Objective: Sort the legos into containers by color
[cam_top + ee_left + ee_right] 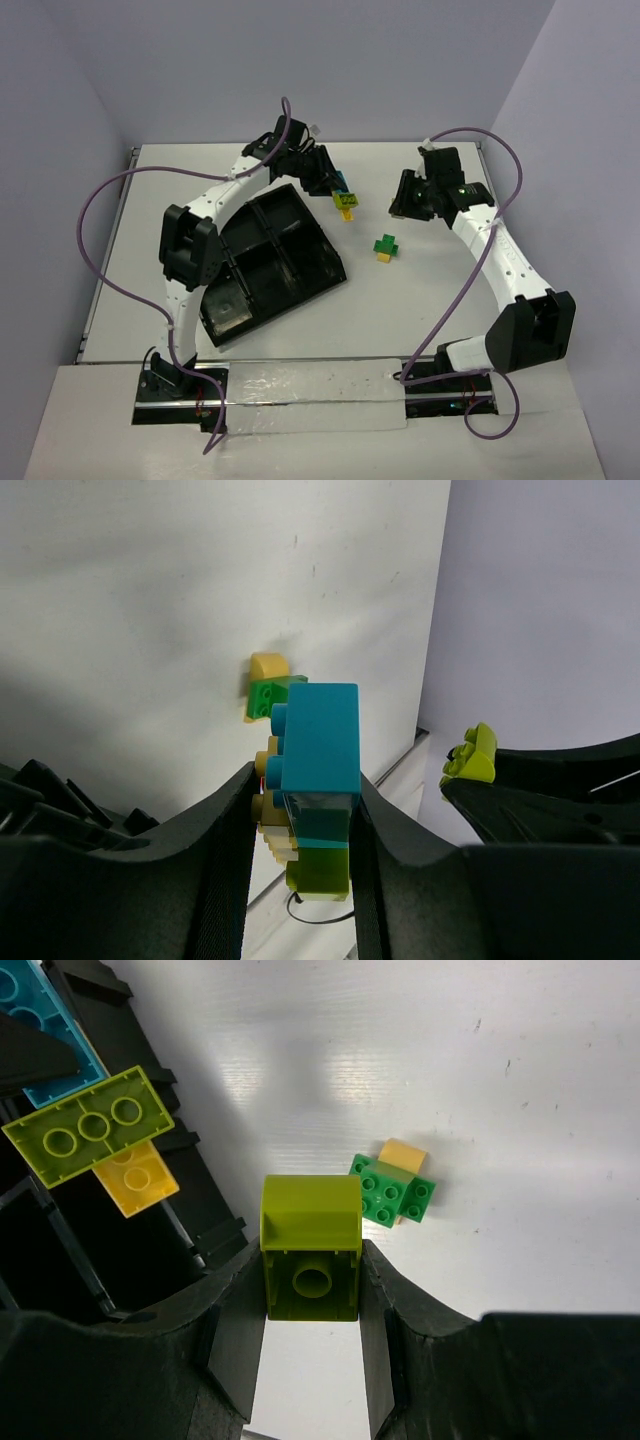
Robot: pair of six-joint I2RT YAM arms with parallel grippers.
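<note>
My left gripper [305,815] is shut on a joined stack of legos: a light blue brick [320,742] with a lime piece [320,865] and yellow pieces [268,820] stuck to it. In the top view this stack [345,197] hangs just beyond the far right corner of the black tray of containers [268,262]. My right gripper [312,1260] is shut on a single lime green brick [311,1222], held above the table opposite the left gripper [333,188]. A green and yellow lego cluster [385,246] lies on the table between the arms, and the right wrist view shows this cluster [394,1188] too.
The tray sits tilted left of centre, under the left arm. Purple cables [110,200] loop off both arms. The table's back edge [300,143] meets the wall just behind the left gripper. The right gripper [400,200] hovers right of the held stack.
</note>
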